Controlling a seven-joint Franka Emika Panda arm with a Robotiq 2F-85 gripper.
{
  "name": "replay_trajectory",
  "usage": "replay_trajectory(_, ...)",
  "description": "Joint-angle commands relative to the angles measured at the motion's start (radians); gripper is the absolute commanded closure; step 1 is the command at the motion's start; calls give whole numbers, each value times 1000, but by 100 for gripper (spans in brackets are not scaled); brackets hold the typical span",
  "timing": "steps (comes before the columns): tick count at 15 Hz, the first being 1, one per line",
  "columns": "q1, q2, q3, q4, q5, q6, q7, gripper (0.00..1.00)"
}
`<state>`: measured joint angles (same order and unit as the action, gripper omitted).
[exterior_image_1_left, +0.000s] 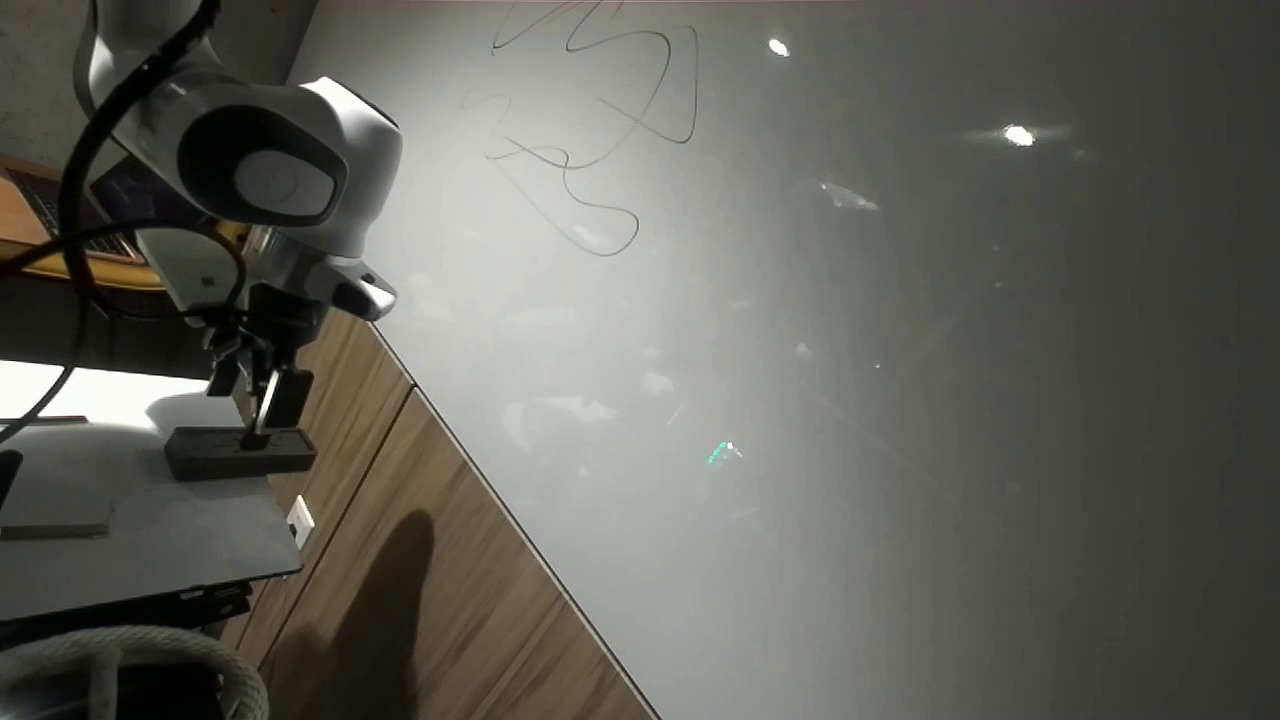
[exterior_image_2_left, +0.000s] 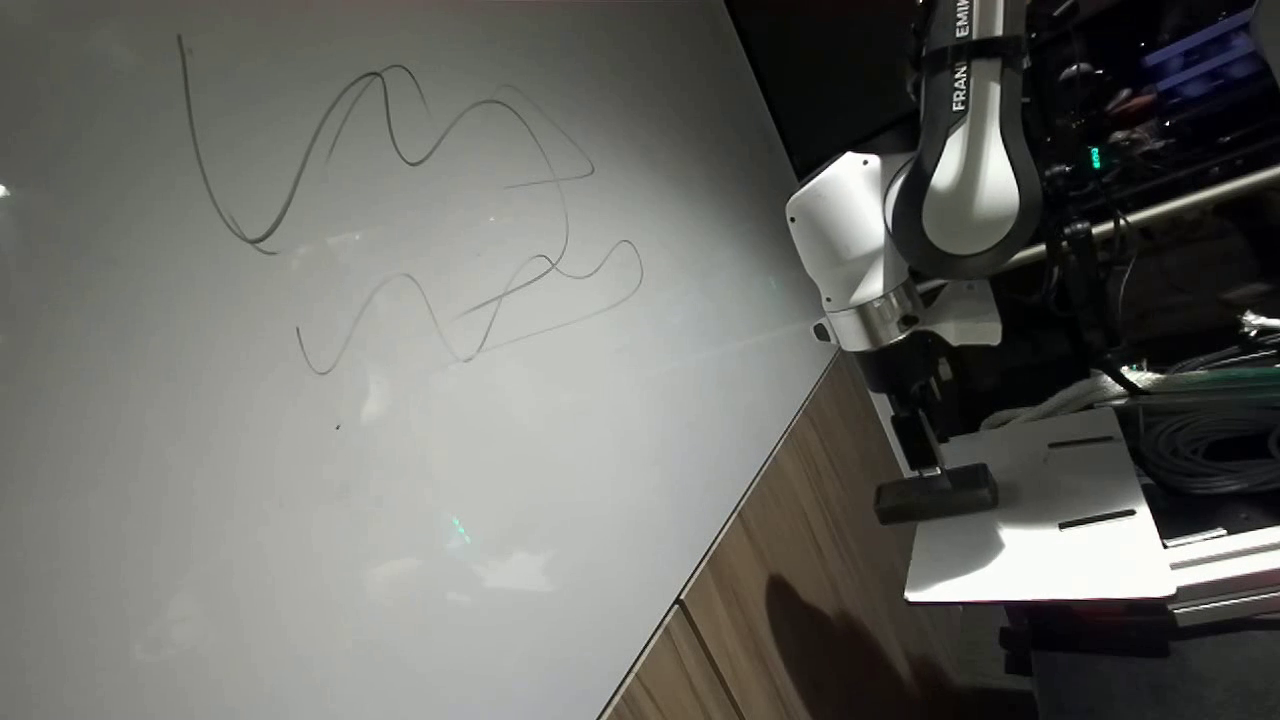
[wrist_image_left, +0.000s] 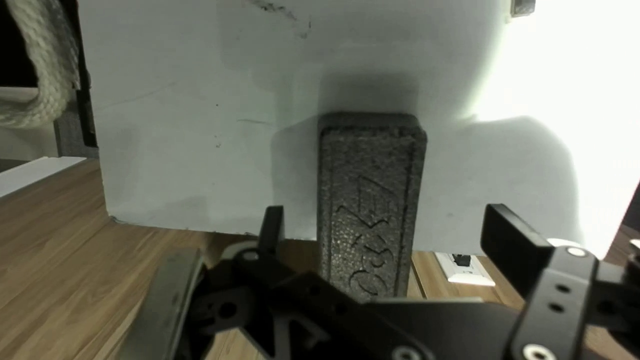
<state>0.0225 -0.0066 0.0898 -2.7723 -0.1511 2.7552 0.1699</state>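
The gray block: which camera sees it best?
The wrist view. There the gray block looks biggest, and you can see the lines on it, though the jaws hide one end. Both exterior views show its two ends, but it's small, and those lines can't be made out.

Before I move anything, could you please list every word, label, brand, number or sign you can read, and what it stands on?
"FRAN" and "EMI", on the robot arm; a black strap and the picture's edge cut off the rest.
Green characters, on something dark: too small.
Marks on the dark block: illegible.
Lines on the board: no readable word.
Laptop keys: too small.
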Motion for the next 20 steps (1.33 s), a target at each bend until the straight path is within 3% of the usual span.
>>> replay_trajectory(1,5,41,-22,22,-22,28,-19,0)
replay_trajectory(8,-2,73,-58,53,-4,38,-67,0)
replay_trajectory(20,20,144,-60,94,-4,37,-61,0)
